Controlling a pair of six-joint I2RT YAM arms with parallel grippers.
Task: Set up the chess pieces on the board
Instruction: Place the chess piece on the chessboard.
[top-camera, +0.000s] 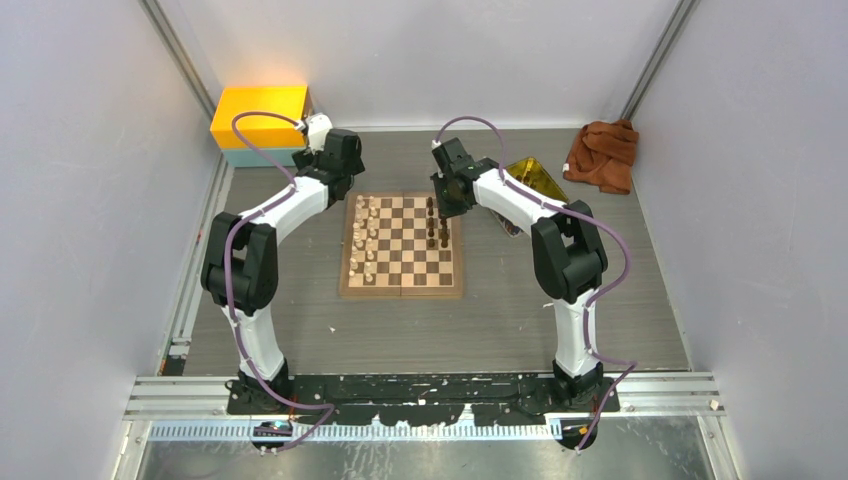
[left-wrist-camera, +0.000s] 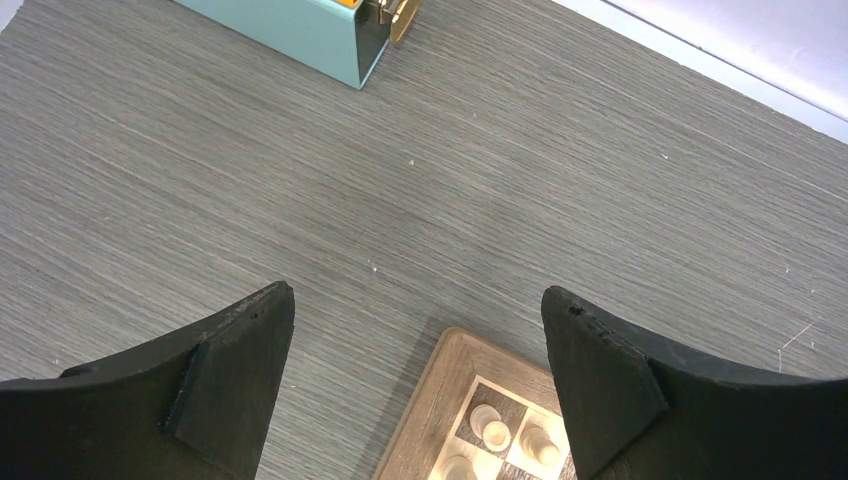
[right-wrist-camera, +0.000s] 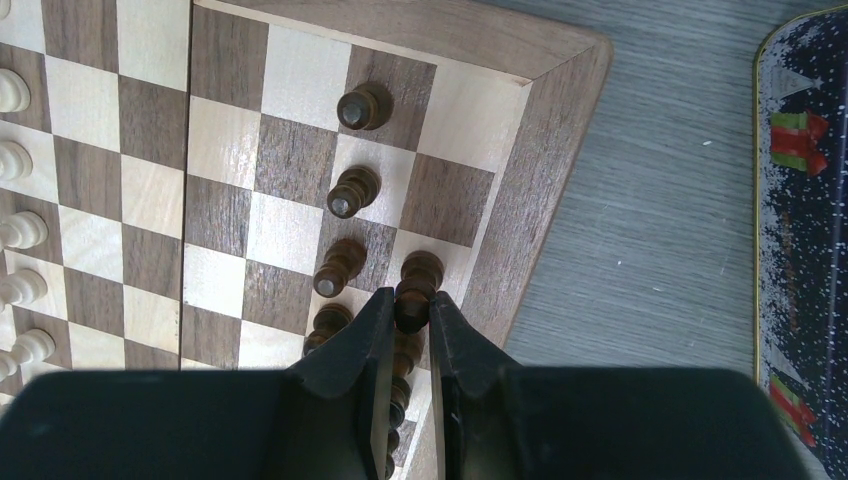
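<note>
The board (top-camera: 403, 290) lies mid-table. Cream pieces (top-camera: 366, 240) stand along its left side and dark pieces (top-camera: 432, 232) along its right. My right gripper (right-wrist-camera: 410, 300) is shut on the head of a dark piece (right-wrist-camera: 419, 272) over a square in the board's (right-wrist-camera: 520, 150) outermost right column. At least four dark pieces (right-wrist-camera: 350, 190) stand in the column beside it, and more are hidden behind the fingers. My left gripper (left-wrist-camera: 416, 295) is open and empty, held above the table just beyond the board's far left corner (left-wrist-camera: 440, 400), where two cream pieces (left-wrist-camera: 495, 430) stand.
A yellow box on a teal base (top-camera: 262, 118) stands at the back left; its teal corner (left-wrist-camera: 300, 30) shows in the left wrist view. A dark patterned tin tray (top-camera: 535, 180) lies right of the board. A brown cloth (top-camera: 603, 150) lies at the back right.
</note>
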